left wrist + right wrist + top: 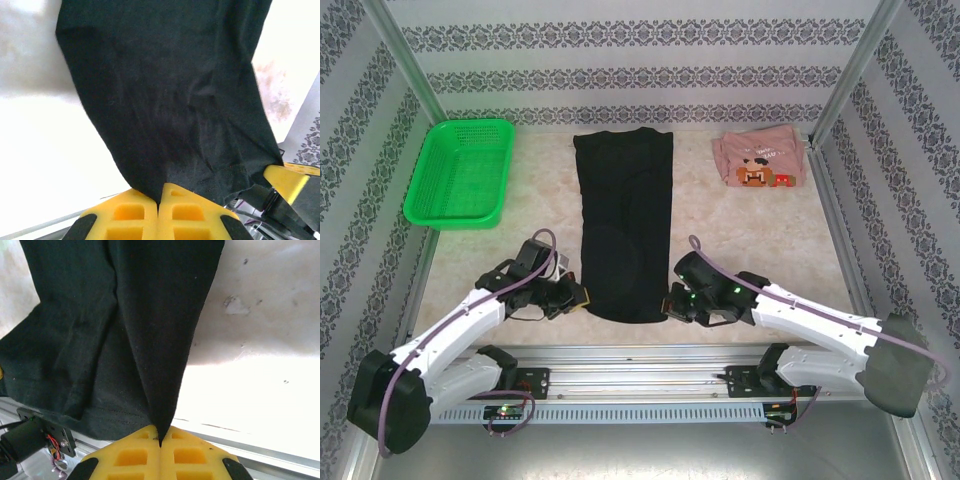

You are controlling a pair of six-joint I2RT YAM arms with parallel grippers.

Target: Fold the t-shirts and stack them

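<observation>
While the basket (pixel 462 172) is sitting unused at ten o'clock on the table (pixel 750 250), the left gripper (pixel 578 297) is working at about seven o'clock. It is pressed together and pinching the near-left corner of the black tee (pixel 625 215), and in the left wrist view the cloth is rising straight out of that pinch. The tee is lying down the middle as a long narrow strip, running from twelve o'clock toward six. Its sides are apparently already folded in, which is likely why both arms are taking the near hem. At about five o'clock the right gripper (pixel 670 302) is mirroring the hold, clamped together on the near-right corner, with fabric tenting up from it. Holding both corners at once is probably letting the arms carry the hem toward twelve o'clock evenly, halving the strip without skewing it. The pink tee (pixel 760 162) is waiting at two o'clock as a small folded bundle, well apart from the black one, presumably for stacking.
</observation>
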